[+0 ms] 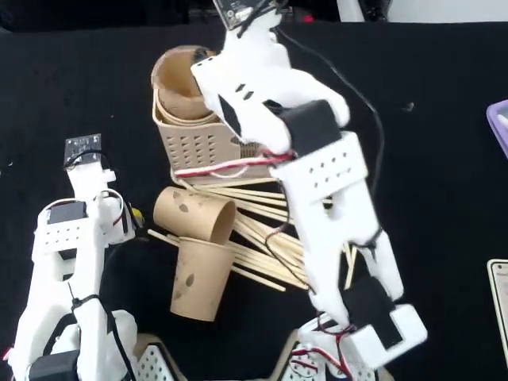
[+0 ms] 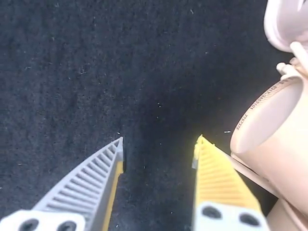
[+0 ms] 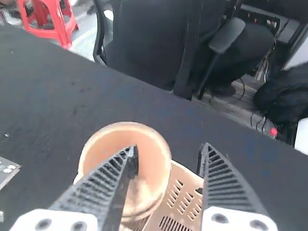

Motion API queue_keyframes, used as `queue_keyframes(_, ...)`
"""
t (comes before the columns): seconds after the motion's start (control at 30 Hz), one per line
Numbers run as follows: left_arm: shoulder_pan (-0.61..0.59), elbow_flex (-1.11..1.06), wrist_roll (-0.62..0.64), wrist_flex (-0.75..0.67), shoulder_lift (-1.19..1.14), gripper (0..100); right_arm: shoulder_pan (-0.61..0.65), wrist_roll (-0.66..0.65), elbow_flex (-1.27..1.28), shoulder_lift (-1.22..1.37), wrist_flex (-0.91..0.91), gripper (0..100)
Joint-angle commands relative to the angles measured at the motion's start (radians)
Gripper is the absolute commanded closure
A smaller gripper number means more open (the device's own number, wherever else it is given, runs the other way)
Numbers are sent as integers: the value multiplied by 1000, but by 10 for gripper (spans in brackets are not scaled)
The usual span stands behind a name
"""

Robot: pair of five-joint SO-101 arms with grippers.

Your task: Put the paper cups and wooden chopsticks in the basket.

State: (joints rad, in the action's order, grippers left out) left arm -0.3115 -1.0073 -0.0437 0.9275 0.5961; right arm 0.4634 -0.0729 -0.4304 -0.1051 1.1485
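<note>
Right tool [image 3: 169,147] spread above the basket [image 3: 185,202] and its cup [image 3: 115,139]; left tool [image 2: 160,138] spread beside two fallen cups [image 1: 194,213] [image 1: 198,278] amid chopsticks [image 1: 262,210].

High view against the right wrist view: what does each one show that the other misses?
The high view has two paper cups lying on their sides on the black table, wooden chopsticks fanned out by them, and the left arm. The right wrist view has its own open claw seen from behind, plus a chair and a red stool past the table's far edge. Both show the basket with a paper cup standing in it.
</note>
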Motion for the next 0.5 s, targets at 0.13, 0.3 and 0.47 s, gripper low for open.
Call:
queue_keyframes(0.13,-8,7,3,-9,25,770,8,-3,2,-73,52,790)
queue_keyframes(0.3,-8,5,3,-8,25,770,15,-3,-42,-85,222,790)
queue_keyframes(0.47,-8,5,3,-8,25,770,15,-5,-62,-162,381,790)
